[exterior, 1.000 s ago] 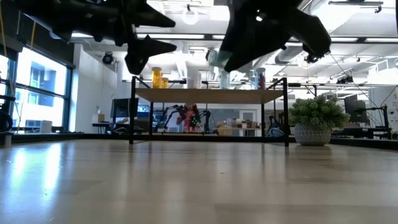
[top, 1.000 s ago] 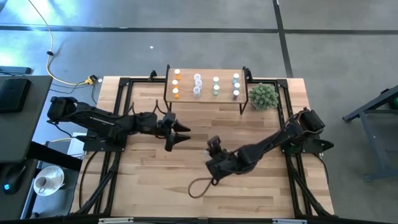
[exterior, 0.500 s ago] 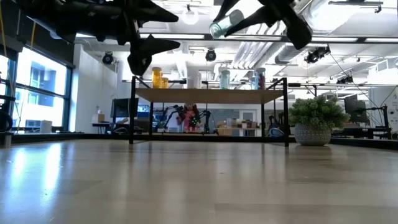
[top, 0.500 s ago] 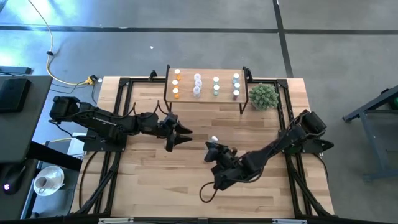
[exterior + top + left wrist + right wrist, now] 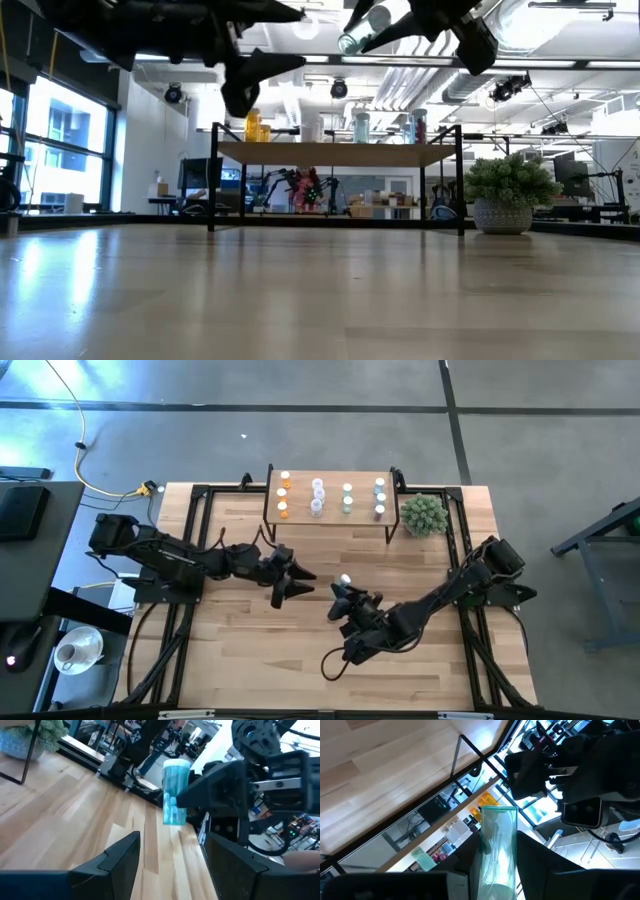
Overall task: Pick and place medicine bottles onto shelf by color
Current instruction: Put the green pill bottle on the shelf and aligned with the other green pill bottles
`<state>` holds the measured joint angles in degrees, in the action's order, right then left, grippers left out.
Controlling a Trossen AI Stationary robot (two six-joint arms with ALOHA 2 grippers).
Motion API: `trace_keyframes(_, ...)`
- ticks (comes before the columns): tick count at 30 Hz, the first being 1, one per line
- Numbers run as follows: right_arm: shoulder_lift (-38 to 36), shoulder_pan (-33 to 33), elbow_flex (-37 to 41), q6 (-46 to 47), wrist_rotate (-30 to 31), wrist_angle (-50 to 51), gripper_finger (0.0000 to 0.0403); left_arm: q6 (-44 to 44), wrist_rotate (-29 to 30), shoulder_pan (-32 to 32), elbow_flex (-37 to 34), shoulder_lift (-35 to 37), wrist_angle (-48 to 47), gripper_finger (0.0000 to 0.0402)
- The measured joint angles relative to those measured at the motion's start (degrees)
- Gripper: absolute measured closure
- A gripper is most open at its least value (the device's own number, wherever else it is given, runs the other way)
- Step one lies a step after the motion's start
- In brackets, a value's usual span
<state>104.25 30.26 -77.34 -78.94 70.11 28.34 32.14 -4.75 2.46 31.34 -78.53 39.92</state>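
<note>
Blue bottle [image 5: 175, 792] tilted, cap up; left gripper [image 5: 300, 582] spread; right gripper [image 5: 345, 600] clenches it.

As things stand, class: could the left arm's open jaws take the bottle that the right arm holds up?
Probably yes. The left gripper faces the blue bottle with its jaws open, and nothing stands between them. The right gripper is shut on its body.
</note>
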Motion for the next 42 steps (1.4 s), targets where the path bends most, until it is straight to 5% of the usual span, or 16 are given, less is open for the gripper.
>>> trace_keyframes(15,0.0,0.45,0.0,-2.05,-0.02,-0.11,0.0313,-1.77,-3.85,-0.28,11.24,-13.23,-0.15,0.0189)
trace_keyframes(29,0.0,2.66,0.02,-2.12,0.02,-0.37,0.0313,-3.7,-2.69,-1.51,13.39,-14.79,-0.22,0.0192)
trace_keyframes(42,0.0,2.36,0.02,-2.12,-0.24,-0.41,0.0313,-3.65,-2.54,-1.75,13.39,-14.79,-0.59,0.025)
